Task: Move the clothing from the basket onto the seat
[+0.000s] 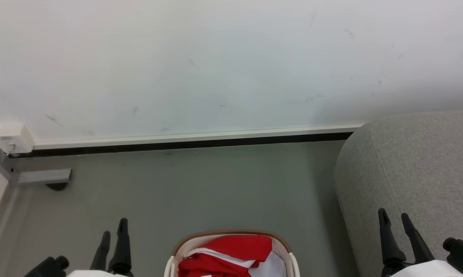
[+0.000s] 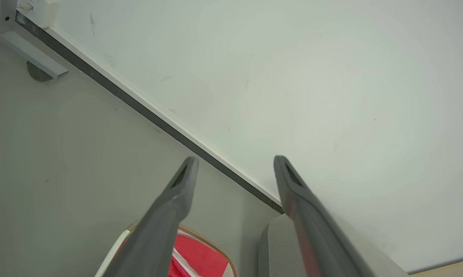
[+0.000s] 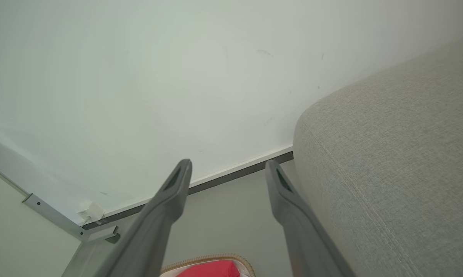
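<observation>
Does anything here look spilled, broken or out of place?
Nothing much stands out. The red clothing lies crumpled inside the basket, within the visible rim. The wall carries a few faint dark scuffs, and the seat looks undamaged.

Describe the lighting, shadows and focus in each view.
Head view: soft, even light, no glare; a faint shadow on the floor beside the seat. Left wrist view: the fingers of the left gripper look soft, close to the lens. Right wrist view: seat weave crisp, right gripper slightly blurred.
</observation>
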You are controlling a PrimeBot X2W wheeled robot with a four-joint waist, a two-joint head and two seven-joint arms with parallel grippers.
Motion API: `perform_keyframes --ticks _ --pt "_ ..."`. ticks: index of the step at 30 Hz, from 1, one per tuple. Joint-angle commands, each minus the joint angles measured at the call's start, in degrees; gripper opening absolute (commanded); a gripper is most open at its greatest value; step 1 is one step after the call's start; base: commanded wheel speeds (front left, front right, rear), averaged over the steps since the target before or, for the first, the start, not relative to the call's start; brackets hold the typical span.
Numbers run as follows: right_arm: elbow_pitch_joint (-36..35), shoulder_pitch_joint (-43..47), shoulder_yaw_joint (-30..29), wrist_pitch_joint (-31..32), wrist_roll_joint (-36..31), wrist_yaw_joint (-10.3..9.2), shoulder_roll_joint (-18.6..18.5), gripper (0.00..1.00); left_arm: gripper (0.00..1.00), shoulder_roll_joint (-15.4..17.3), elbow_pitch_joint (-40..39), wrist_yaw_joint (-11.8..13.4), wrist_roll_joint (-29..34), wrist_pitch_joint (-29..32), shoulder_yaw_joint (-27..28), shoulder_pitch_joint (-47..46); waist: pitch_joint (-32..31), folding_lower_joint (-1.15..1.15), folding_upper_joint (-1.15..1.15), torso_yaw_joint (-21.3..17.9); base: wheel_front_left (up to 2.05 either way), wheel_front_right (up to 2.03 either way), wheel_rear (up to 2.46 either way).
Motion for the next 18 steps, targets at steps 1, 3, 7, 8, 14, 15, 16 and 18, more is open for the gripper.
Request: perform_keyframes --ticks 1,3,7,8,14,15,16,18 --pt "-0.5 -0.4 0.1 -0.6 -2.2 -0.05 -0.5 1.00 1.00 0.5 -0.9 0.1 2.3 -0.7 -0.1 0.1 0.0 0.00 0.00 0.0 0.00 0.00 0.00" --pt "-0.5 -0.3 0.0 -1.0 -3.7 -0.05 -0.5 1.00 1.00 0.5 -1.0 0.2 3.8 -1.1 -0.3 0.3 0.0 0.00 0.00 0.1 0.00 0.00 0.00" --pt "-0.5 0.0 -0.3 -1.6 -6.3 -0.06 -0.3 1.00 1.00 0.5 -1.0 0.1 6.7 -1.8 -0.6 0.5 -0.1 0.00 0.00 0.2 0.00 0.00 0.00" --pt "-0.5 0.0 -0.4 -1.9 -6.8 -0.06 -0.2 1.00 1.00 0.5 -1.0 0.0 7.4 -1.9 -0.6 0.6 -0.1 0.00 0.00 0.2 0.00 0.00 0.00" --pt "-0.6 0.4 -0.4 -2.8 -10.7 -0.06 0.0 1.00 1.00 0.5 -1.1 -0.3 12.1 -2.9 -0.9 1.1 -0.2 0.00 0.00 0.3 0.00 0.00 0.00" --pt "-0.6 0.4 -0.4 -2.9 -11.3 -0.06 0.0 1.00 1.00 0.5 -1.1 -0.3 12.7 -3.0 -0.9 1.1 -0.2 0.00 0.00 0.4 0.00 0.00 0.00" --pt "-0.7 0.5 -0.5 -3.0 -11.9 -0.06 0.0 1.00 1.00 0.5 -1.2 -0.3 13.4 -3.1 -0.8 1.2 -0.2 0.00 0.00 0.4 0.00 0.00 0.00" --pt "-0.8 0.6 -0.7 -3.4 -12.9 -0.07 0.1 1.00 1.00 0.5 -1.3 -0.2 14.9 -3.5 -0.9 1.5 -0.3 0.00 0.00 0.4 0.00 0.00 0.00"
